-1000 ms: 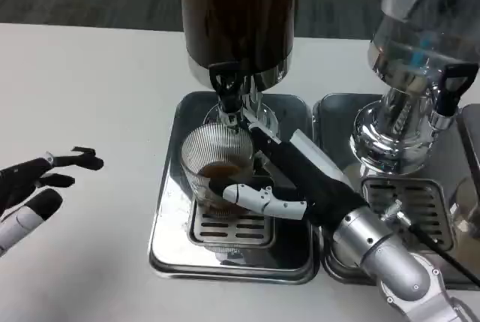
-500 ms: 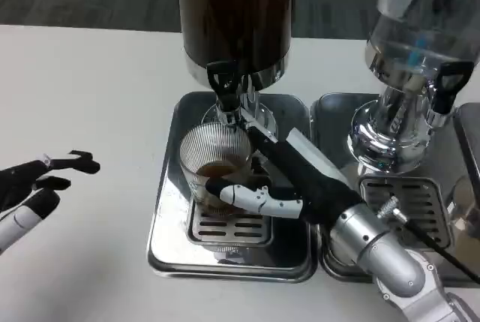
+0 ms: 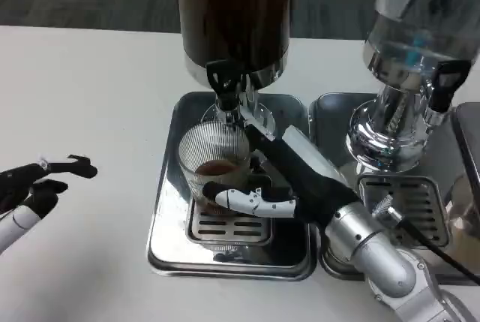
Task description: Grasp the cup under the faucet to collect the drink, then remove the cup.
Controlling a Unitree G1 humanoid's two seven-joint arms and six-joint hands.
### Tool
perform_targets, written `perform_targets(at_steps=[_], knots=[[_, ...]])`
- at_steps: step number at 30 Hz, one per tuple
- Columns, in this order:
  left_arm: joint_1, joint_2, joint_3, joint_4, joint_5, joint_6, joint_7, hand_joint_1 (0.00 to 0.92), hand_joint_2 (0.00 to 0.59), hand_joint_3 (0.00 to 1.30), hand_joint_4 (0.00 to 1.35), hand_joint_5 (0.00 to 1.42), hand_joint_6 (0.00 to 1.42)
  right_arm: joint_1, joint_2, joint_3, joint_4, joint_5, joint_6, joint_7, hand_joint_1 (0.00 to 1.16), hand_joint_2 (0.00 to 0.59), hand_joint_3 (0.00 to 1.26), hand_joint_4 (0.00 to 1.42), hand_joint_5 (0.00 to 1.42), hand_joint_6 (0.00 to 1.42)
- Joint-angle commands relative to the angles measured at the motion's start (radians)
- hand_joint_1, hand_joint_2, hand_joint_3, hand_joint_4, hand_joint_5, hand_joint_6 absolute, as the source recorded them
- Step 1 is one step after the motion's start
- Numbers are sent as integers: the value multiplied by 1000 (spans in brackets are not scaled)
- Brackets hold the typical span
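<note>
White table [image 3: 90, 97] beneath, dark carpet beyond. Right hand [image 3: 289, 179] open around a ribbed glass cup [image 3: 214, 164] — one finger stretched across its front, brown drink pooled inside. Directly above the cup, the black faucet [image 3: 225, 82] of a dark drink dispenser [image 3: 236, 14]. Under the cup, a slotted grate within a steel drip tray [image 3: 169, 239]. Past the right wrist, a second dispenser [image 3: 416, 37] with clear contents on its own tray. Left hand [image 3: 34, 183] far off over bare table — fingers spread, holding nothing.
</note>
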Motion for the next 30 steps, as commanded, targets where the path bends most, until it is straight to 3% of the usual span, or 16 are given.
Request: perform_targets(at_steps=[1, 9, 13, 30], knots=[[12, 13, 12, -14, -6, 12, 12, 0, 165, 392, 218, 155, 284, 4, 9, 14, 14, -13, 34, 3, 597, 187, 0, 0, 32, 117], [11, 17, 16, -9, -5, 11, 14, 0, 166, 396, 226, 156, 291, 24, 25, 23, -7, -56, 42, -83, 616, 185, 0, 83, 186, 274], [14, 18, 18, -9, -5, 9, 14, 0, 165, 397, 227, 156, 293, 17, 23, 31, -6, -67, 45, -85, 616, 185, 40, 151, 250, 324], [7, 24, 27, 7, -2, 5, 10, 0, 153, 391, 228, 156, 294, 45, 34, 44, -16, -115, 41, -185, 628, 199, 203, 260, 350, 394]])
